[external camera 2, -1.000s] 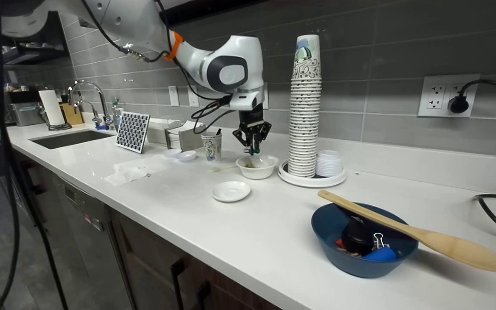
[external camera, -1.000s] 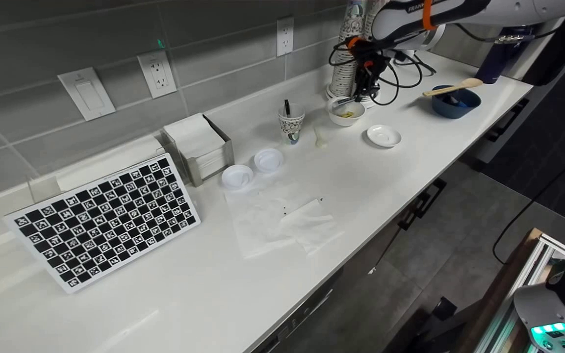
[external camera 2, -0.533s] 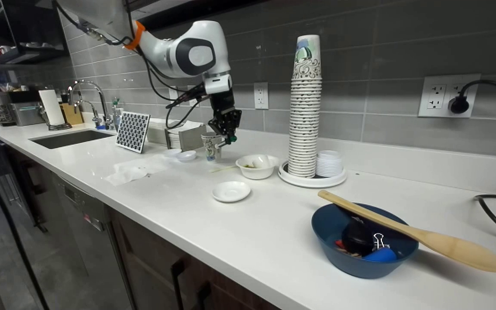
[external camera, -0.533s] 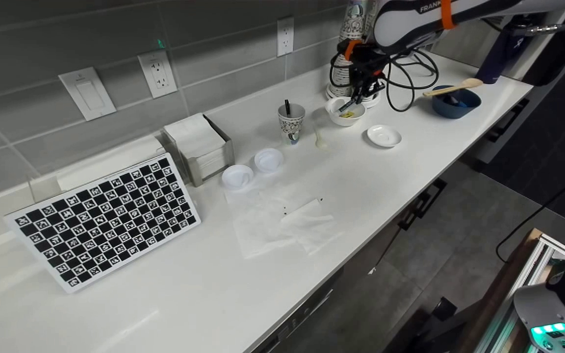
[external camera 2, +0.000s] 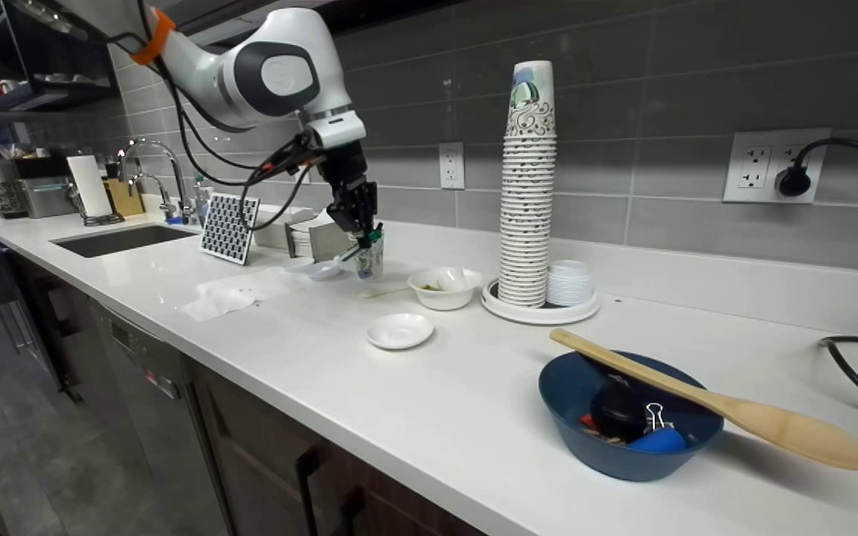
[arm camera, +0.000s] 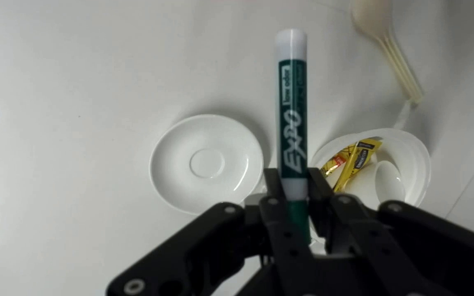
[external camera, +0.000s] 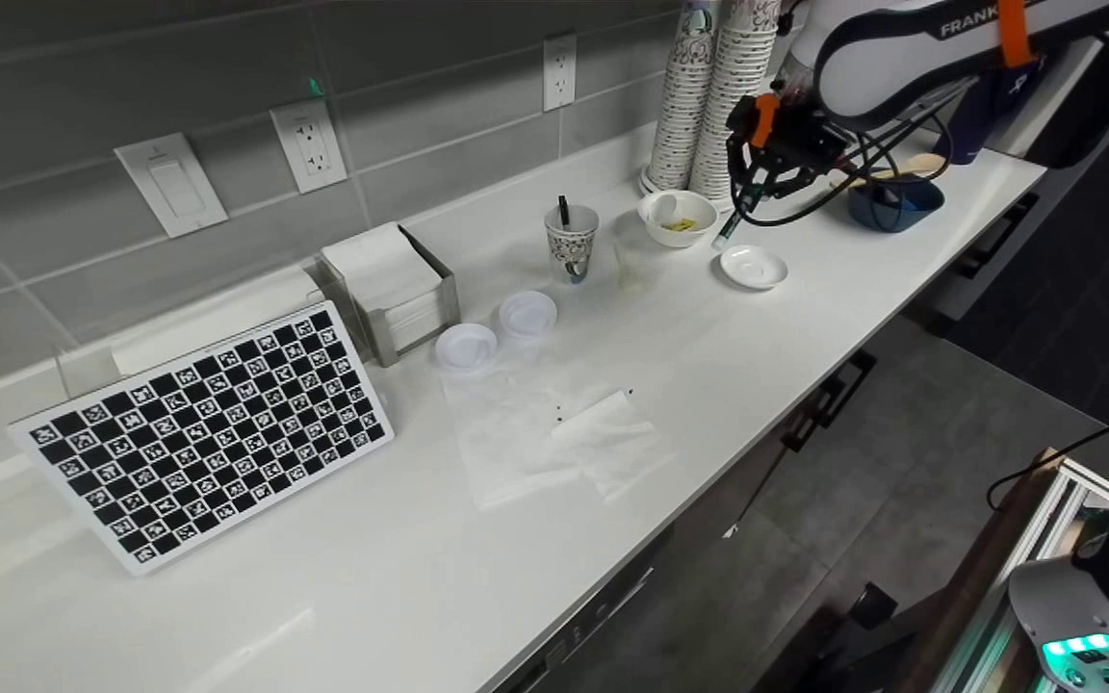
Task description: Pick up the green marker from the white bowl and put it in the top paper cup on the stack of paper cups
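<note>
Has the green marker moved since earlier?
Yes: in an exterior view, the green marker has moved rightward in the picture, clear of the white bowl.

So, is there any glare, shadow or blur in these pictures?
Wrist view: a bright glint on the white saucer, soft shadow along its upper right rim; "EXPO" on the green marker is readable, the dark end effector looks softer. In an exterior view: a pale streak, probably reflected light, on the counter.

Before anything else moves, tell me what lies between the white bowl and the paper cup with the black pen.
In both exterior views, a pale spoon lies on the counter between the white bowl and the paper cup with the black pen.
</note>
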`<state>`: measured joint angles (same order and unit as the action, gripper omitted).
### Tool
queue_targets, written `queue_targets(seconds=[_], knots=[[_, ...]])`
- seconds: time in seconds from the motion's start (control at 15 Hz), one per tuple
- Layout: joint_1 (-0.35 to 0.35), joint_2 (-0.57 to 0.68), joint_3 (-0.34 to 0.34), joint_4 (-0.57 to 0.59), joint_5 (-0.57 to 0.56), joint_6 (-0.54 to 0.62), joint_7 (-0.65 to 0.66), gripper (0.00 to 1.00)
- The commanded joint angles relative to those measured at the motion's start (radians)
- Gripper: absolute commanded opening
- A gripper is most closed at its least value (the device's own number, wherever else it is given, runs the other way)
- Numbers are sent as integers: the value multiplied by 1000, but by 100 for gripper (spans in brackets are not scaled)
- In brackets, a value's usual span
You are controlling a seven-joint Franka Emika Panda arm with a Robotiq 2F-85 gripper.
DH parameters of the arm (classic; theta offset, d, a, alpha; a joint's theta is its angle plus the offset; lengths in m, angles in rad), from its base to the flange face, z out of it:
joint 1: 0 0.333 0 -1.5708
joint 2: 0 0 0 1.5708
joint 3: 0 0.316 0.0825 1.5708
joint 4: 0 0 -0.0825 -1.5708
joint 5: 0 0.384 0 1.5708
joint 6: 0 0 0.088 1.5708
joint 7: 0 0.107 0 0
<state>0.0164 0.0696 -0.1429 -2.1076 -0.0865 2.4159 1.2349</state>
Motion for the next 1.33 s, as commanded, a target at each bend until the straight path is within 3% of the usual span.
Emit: queue_targets(seconds=[0.0,0.13,0.6,1.0,1.27], knots=[[-24,-13,23,-13,-2,3,-9,5],[-10,21,39,13,-68,77,-45,5],[57,84,57,120,-399,233,5,5],[100,187,46,232,-630,465,11,5],[119,290,49,336,-685,511,-13,5]])
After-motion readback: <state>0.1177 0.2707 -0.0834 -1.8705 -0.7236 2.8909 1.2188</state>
